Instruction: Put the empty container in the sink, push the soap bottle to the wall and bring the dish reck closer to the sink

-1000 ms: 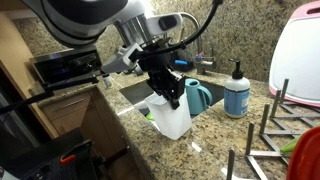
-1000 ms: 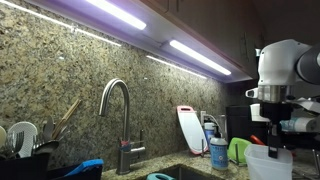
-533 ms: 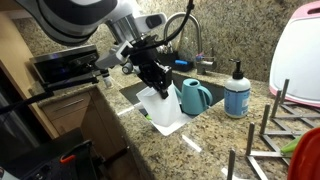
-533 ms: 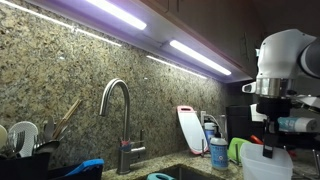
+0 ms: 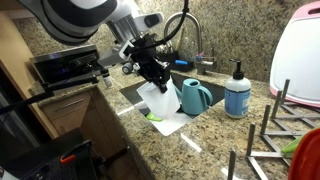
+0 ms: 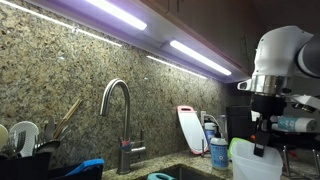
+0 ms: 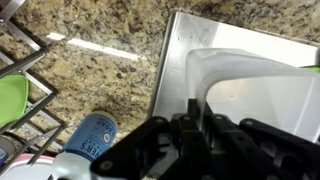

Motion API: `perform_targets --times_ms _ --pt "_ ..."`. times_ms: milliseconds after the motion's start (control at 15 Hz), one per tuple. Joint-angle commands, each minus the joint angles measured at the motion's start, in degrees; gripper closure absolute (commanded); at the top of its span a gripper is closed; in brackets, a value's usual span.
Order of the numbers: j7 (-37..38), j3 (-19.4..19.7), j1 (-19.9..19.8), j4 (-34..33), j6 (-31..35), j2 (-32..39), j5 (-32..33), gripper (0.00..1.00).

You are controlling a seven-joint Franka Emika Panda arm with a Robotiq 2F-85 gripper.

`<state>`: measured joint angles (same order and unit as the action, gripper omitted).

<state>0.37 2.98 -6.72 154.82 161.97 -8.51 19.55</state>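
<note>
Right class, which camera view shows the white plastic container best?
An exterior view: the white plastic container shows almost whole there, held tilted. In an exterior view the container is cropped at the bottom corner; the wrist view shows only part of its rim and inside.

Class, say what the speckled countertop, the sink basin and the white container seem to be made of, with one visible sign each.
Speckled brown countertop: polished granite-like stone, judging by mottled grains and glossy reflections. Grey sink basin: probably brushed stainless steel, with a dull metallic sheen. Translucent white container: likely plastic; thin, milky walls.
</note>
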Motion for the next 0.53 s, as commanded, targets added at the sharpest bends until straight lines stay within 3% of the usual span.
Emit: perform_targets --times_ms 0,400,467 --pt "1.36 -0.7 -0.75 -3.67 0.67 4.77 1.17 0.99" --pt "1.96 0.68 0.57 -10.45 -1.79 12.61 2.2 0.99" --pt "0.76 1.07 0.62 -7.58 -0.33 9.83 1.57 0.99"
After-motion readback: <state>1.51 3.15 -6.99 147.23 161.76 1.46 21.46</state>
